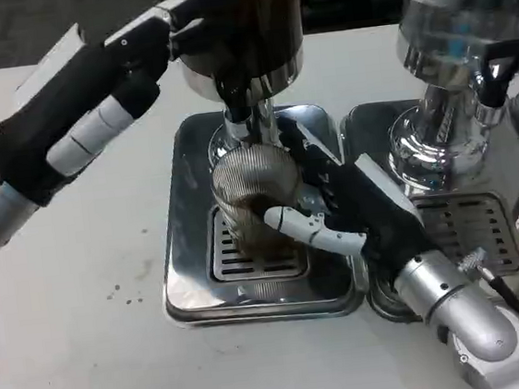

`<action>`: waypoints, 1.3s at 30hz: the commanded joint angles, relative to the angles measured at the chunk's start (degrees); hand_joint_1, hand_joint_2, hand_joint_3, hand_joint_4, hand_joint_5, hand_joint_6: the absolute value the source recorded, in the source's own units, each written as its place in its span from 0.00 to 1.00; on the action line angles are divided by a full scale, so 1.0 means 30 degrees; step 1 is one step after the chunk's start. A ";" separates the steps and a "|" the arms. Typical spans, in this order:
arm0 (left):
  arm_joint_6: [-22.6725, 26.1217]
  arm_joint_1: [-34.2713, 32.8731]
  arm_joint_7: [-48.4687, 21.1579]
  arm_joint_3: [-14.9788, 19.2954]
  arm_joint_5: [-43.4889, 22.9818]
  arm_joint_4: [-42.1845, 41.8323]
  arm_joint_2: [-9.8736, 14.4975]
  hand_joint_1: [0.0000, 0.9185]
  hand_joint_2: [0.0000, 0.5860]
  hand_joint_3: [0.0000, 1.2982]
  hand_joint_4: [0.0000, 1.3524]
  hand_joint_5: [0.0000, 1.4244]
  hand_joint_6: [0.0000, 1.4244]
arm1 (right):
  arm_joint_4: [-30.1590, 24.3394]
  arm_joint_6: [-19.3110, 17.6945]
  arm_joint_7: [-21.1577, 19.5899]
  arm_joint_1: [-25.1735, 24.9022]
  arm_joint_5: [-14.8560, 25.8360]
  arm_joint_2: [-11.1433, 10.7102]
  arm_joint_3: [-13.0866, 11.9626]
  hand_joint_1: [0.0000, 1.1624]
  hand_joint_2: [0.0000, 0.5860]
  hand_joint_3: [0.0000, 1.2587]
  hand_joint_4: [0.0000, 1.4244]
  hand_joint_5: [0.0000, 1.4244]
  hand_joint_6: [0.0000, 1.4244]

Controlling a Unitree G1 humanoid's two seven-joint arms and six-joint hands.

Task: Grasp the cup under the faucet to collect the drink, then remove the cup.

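A clear ribbed cup (252, 195) with dark drink in its bottom stands on the drip grille under the faucet (236, 99) of the dark drink dispenser (242, 29). My right hand (354, 208) wraps the cup from the right, thumb across its front and fingers behind it. My left hand (146, 44) is raised at the upper left, its fingertips in front of the dispenser's dark tank, above the tap; it is dark there, and whether they touch the tap lever is hard to make out.
The steel drip tray (187, 258) holds the cup and dispenser base. A second dispenser (454, 53) with a clear tank stands on its own tray (486, 226) at the right. Bare white table (76, 307) spreads left and front.
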 commanded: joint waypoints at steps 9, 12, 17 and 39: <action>0.0927 0.2140 0.0534 0.1481 0.0241 -0.0282 0.0904 0.00 0.20 0.12 0.07 0.10 0.10 | 0.0239 -0.0266 0.0157 -0.0056 0.0434 -0.0275 -0.0612 0.56 0.41 0.00 0.00 0.00 0.00; 0.0887 0.2763 0.0668 0.1686 0.0337 -0.0110 0.1115 0.00 0.20 0.12 0.07 0.10 0.10 | 0.0097 -0.0329 0.0113 0.0161 0.0353 -0.0362 -0.0571 0.56 0.41 0.00 0.00 0.00 0.00; 0.0855 0.3712 0.1064 0.1876 0.0356 -0.0320 0.1044 0.00 0.20 0.12 0.07 0.10 0.10 | 0.0066 -0.0482 -0.0051 0.0387 0.0214 -0.0276 -0.0453 0.56 0.41 0.00 0.00 0.00 0.01; 0.1137 0.6126 0.2004 0.2210 0.0577 0.0366 0.1229 0.00 0.22 0.12 0.07 0.10 0.11 | 0.2078 -0.1228 -0.0274 -0.0587 -0.0377 -0.0053 0.0024 0.59 0.35 0.00 0.00 0.00 0.00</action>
